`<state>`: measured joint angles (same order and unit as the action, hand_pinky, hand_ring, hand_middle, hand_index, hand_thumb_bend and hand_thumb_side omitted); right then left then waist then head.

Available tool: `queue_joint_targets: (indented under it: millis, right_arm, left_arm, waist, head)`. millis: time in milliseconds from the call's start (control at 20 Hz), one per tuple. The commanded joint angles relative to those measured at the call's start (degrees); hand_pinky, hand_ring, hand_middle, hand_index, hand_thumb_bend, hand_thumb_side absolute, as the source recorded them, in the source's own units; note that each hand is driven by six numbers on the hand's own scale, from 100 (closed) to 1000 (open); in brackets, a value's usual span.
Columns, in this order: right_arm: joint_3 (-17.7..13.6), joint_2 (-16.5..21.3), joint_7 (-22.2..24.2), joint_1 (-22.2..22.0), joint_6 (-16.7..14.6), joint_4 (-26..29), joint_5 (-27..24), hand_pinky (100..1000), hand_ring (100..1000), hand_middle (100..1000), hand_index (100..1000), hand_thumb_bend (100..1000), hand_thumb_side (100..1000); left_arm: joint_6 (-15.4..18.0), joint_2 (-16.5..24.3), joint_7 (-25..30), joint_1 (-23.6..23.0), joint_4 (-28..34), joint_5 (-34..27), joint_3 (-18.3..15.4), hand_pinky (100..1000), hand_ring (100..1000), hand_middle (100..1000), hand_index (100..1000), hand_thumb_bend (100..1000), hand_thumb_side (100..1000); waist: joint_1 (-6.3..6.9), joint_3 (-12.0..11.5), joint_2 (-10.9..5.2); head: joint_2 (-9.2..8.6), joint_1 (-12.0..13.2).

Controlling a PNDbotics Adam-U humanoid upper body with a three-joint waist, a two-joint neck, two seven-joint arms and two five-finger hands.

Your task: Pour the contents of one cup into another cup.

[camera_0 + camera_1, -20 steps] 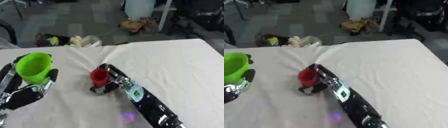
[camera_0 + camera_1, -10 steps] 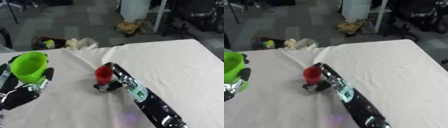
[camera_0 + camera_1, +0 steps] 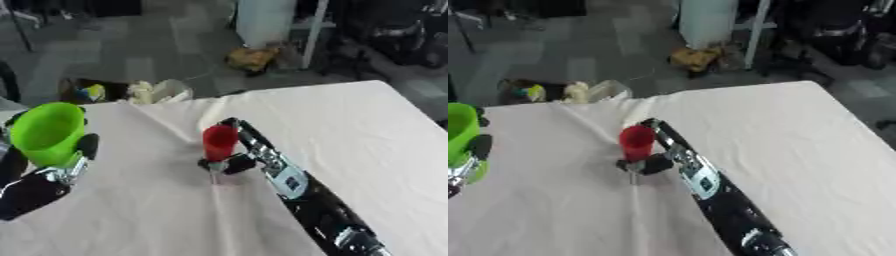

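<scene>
White cloth covers your desk (image 3: 376,130). Your right hand (image 3: 234,159) is curled around the red cup (image 3: 220,141), upright at the desk's middle. Your left hand (image 3: 39,182) grips the green cup (image 3: 45,131), raised at the left edge.

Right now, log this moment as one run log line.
left hand: holds green cup upright | right hand: shut on red cup, upright just above white tablecloth | cups apart | pour: not started

Grey floor (image 3: 131,55) beyond a table under wrinkled white cloth (image 3: 367,130), white cylindrical bin (image 3: 267,22), tan bag (image 3: 254,57) on floor, dark chairs (image 3: 385,30) at upper right
</scene>
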<state>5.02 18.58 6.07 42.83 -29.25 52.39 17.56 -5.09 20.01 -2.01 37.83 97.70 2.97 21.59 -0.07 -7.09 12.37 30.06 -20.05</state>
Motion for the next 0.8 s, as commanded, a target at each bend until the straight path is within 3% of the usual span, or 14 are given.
queue_joint_targets:
  millis: [50, 350, 800]
  right_arm:
    - [0.79, 2.44, 1.5, -0.2, -0.37, 3.14, -1.17, 621, 391, 232, 442, 306, 121]
    - [2.91, 2.26, 4.89, -2.69, -0.73, 6.86, -1.78, 620, 391, 230, 443, 311, 125]
    - [7.7, -1.93, 11.78, -2.36, -1.7, 8.12, -1.39, 622, 393, 228, 446, 325, 125]
  left_arm:
    - [-0.02, 1.81, -0.23, 0.49, 1.41, -0.18, -1.03, 347, 502, 631, 761, 100, 396]
    - [-0.75, 3.66, 1.22, 0.05, 2.9, 0.58, -1.04, 346, 503, 630, 761, 100, 367]
    - [-1.87, 6.35, 4.69, 0.9, 4.71, 1.58, 0.28, 345, 503, 627, 762, 100, 321]
  waist:
    - [0.23, 0.32, -1.44]
    - [0.64, 1.18, -2.19]
    - [0.94, 1.75, -3.31]
  head:
    - [-0.3, 0.32]
    - [0.16, 0.43]
    - [0.73, 0.14]
